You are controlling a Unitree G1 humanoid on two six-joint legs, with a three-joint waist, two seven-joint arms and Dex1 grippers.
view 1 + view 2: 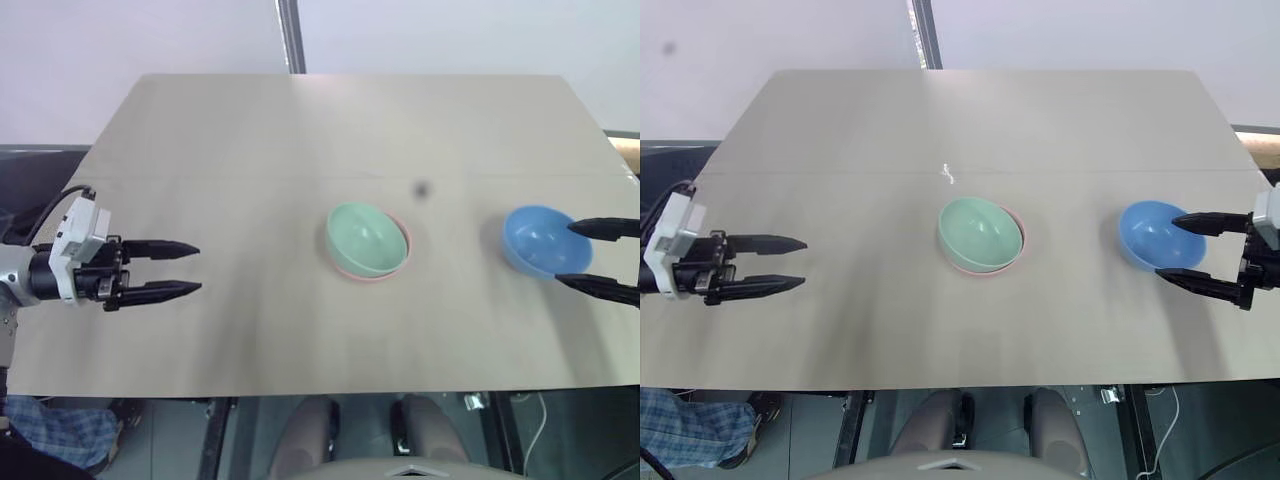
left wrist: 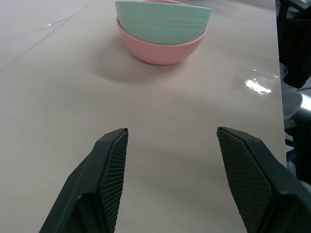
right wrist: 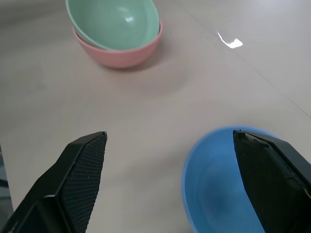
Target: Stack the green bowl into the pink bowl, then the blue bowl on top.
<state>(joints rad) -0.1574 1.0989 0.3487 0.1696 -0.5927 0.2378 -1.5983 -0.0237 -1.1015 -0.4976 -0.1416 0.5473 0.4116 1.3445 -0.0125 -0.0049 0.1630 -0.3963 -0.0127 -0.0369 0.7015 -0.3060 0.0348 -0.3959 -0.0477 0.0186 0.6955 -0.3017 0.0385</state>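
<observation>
Two bowls are nested mid-counter [image 1: 250,130]: mint-green plastic bowl [image 1: 367,238] inside salmon-pink plastic bowl [image 2: 160,47]. Sky-blue plastic bowl [image 1: 1152,234] sits between the spread right gripper [image 1: 1180,247] fingers, ungrasped. Left gripper [image 1: 195,268] spread, empty.

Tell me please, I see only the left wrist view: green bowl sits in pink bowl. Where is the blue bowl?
Observer: The blue bowl stands alone on the table, to the robot's right of the stack.
Operator: Is the right gripper holding it?
Observer: No. The right gripper is open beside it, one finger over the rim, nothing clamped.
Operator: Does the green bowl sit level?
Observer: From above, the green bowl is off-centre in the pink bowl; pink rim shows on one side.
</observation>
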